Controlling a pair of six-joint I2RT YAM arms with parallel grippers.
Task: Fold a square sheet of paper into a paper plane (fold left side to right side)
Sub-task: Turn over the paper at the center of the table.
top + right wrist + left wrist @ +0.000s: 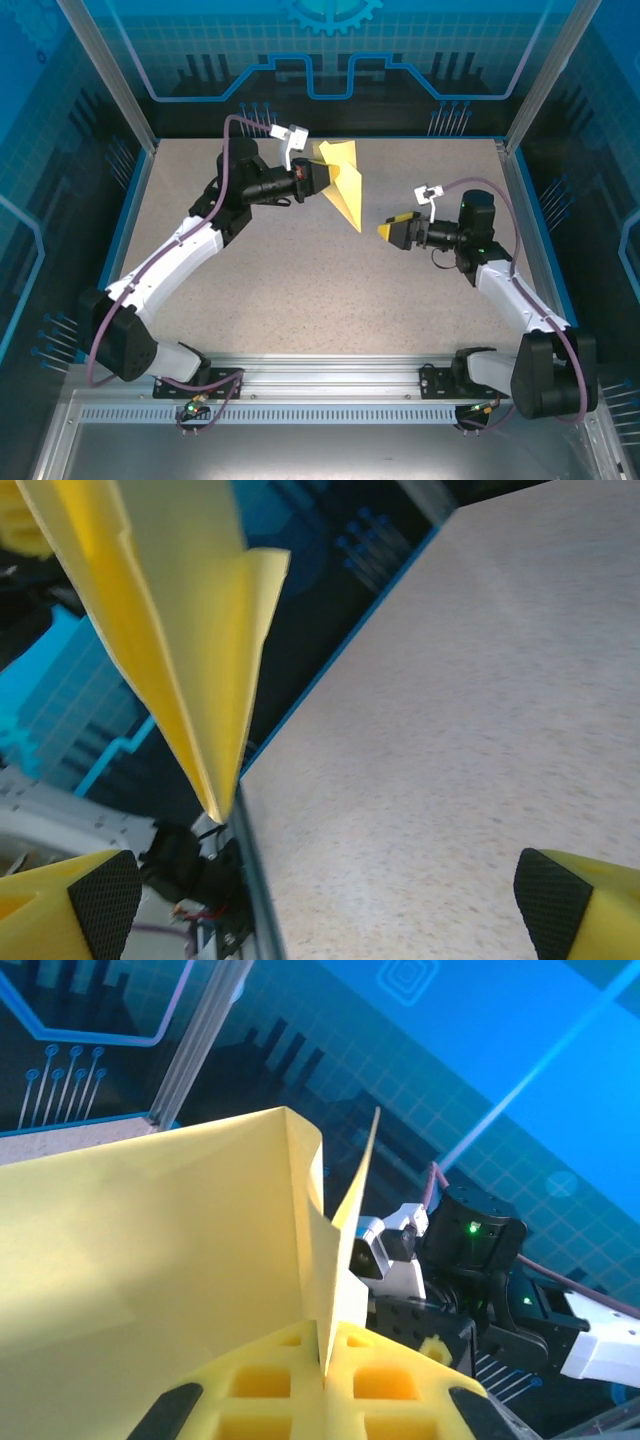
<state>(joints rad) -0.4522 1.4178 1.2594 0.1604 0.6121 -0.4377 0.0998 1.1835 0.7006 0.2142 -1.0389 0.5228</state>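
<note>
The square sheet of paper is folded into a narrow yellow paper plane (346, 186) with a pointed tip and a centre crease. It hangs in the air above the back of the table, tip pointing down and toward the right arm. My left gripper (320, 178) is shut on its upper end; in the left wrist view the yellow pads (270, 1385) pinch the crease of the paper plane (150, 1260). My right gripper (385, 232) stands open a short way right of the tip, apart from it. In the right wrist view the paper plane (185, 630) hangs above my right gripper (320, 900), with nothing between the fingers.
The speckled grey table (300, 290) lies under both arms, framed by blue walls and metal posts (110, 75). The right arm's wrist (470, 1245) faces the left wrist camera. A metal rail (330, 375) runs along the near edge by the arm bases.
</note>
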